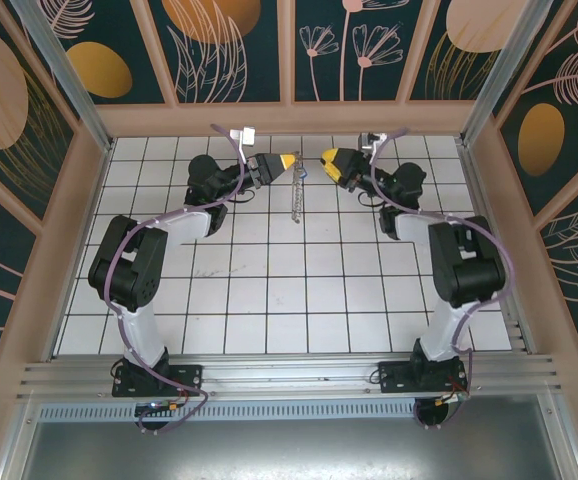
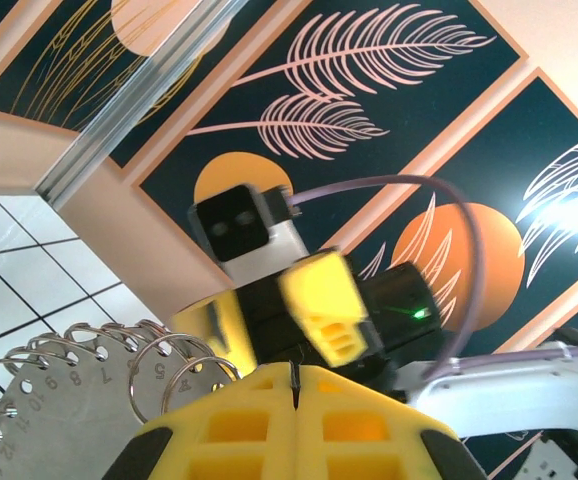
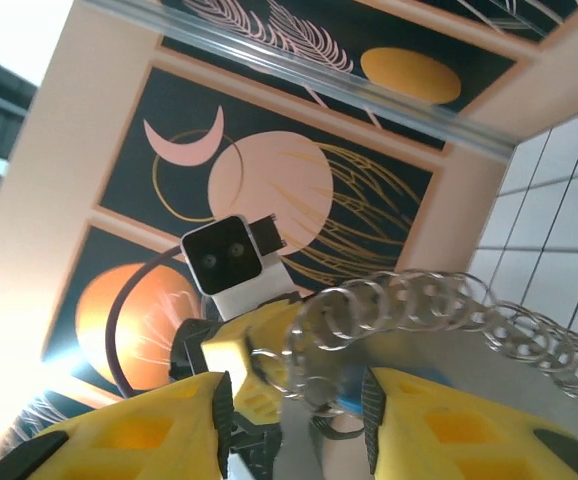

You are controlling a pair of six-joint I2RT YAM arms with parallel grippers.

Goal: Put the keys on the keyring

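**Keyring aloft between the two grippers, key not placed for certain.**

Top view: the left gripper (image 1: 289, 161) is pinched together at its tip, and the keyring (image 1: 296, 195) dangles from it over the tiled table (image 1: 269, 300). The right gripper (image 1: 326, 157) is just beside it, facing it. Left wrist: its own fingers meet at a thin seam. The silvery plate that holds the rings is marked 5, 7, 8, 9 and on. Right wrist: its own jaws stand apart, with loops of the keyring (image 3: 409, 300) running between them. A bluish blur low in the gap may be the key, but it is too soft to tell. Risk: if the right jaws bite several loops at once, a pull could drag the bundle out of the left pinch and drop it.
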